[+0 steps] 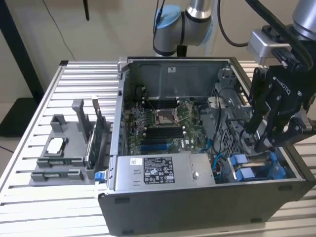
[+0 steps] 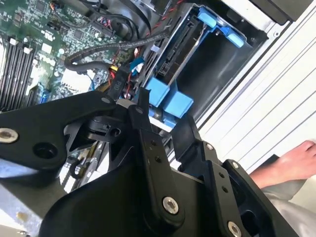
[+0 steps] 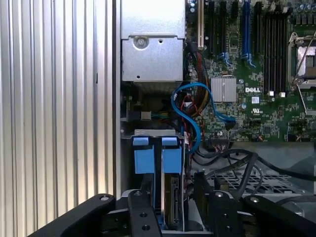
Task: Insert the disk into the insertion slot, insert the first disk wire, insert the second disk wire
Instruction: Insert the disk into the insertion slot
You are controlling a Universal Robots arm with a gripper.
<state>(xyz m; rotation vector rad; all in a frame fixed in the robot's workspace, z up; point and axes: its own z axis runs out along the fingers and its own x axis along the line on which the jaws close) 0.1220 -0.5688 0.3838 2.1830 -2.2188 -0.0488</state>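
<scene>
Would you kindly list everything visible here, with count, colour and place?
table: one, silver, slatted.
computer case: one, dark grey, on the table.
fixture: one, grey, the exterior view's left of the case.
motherboard: one, green, inside the case.
power supply: one, silver-grey, inside the case.
drive cage: one, grey, inside the case.
disk: one, silver-grey, in the drive cage.
carrier handles: two, blue, at the drive cage.
cables: several, blue and black, by the motherboard.
hand: one, a person's, beyond the table.
robot arm: one, silver and blue, behind the case.
gripper: one, black, over the drive cage.

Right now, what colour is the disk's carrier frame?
Bright blue; the carrier frame shows best in first wrist view.
</scene>
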